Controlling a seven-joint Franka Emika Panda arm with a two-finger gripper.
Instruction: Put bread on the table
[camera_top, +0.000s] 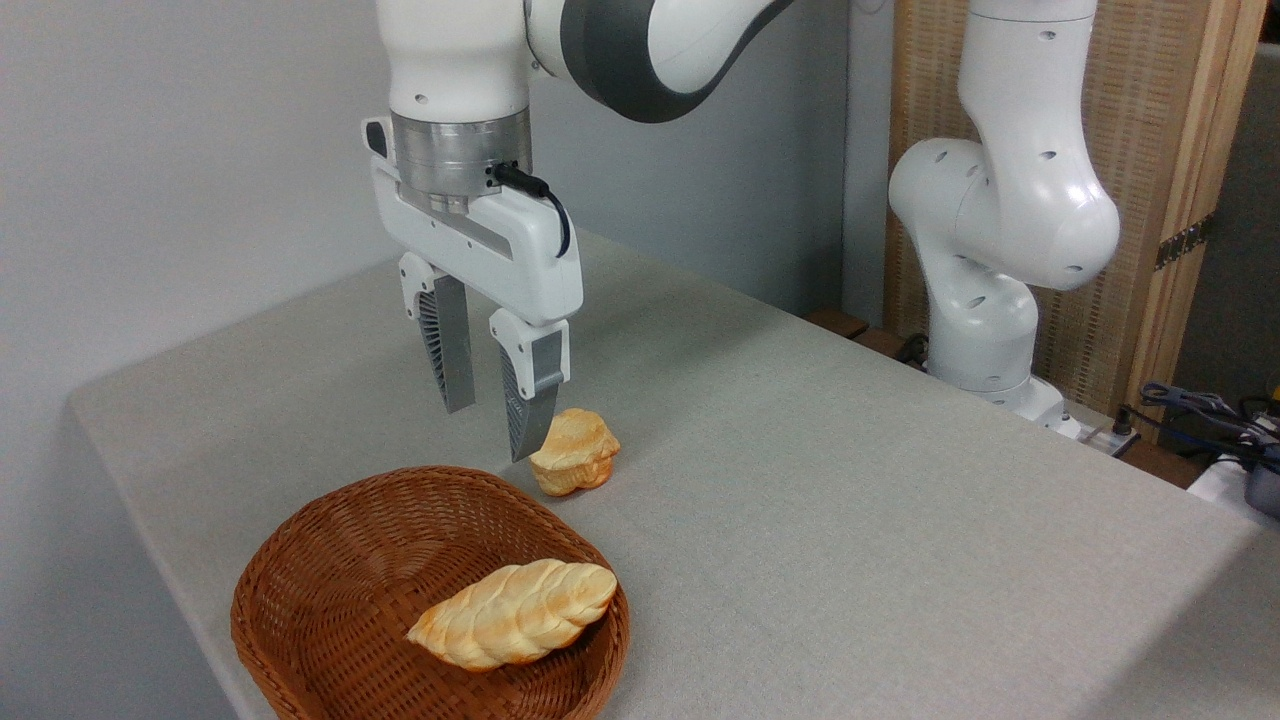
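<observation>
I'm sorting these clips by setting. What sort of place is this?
Probably a robotics lab, not a kitchen: a robot arm bolted at the table, loose cables at the right, and glossy toy-like bread in a basket.

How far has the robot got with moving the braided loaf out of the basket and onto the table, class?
Done: nothing visible for the loaf; only a small chunky bread piece sits on the table. In hand: the gripper hangs open and empty above the basket rim. Left: the bread lies in the basket, ungrasped.

Gripper hangs open above the basket's far rim — nothing between the fingers — braided bread lies inside, small bread piece on the table.
</observation>
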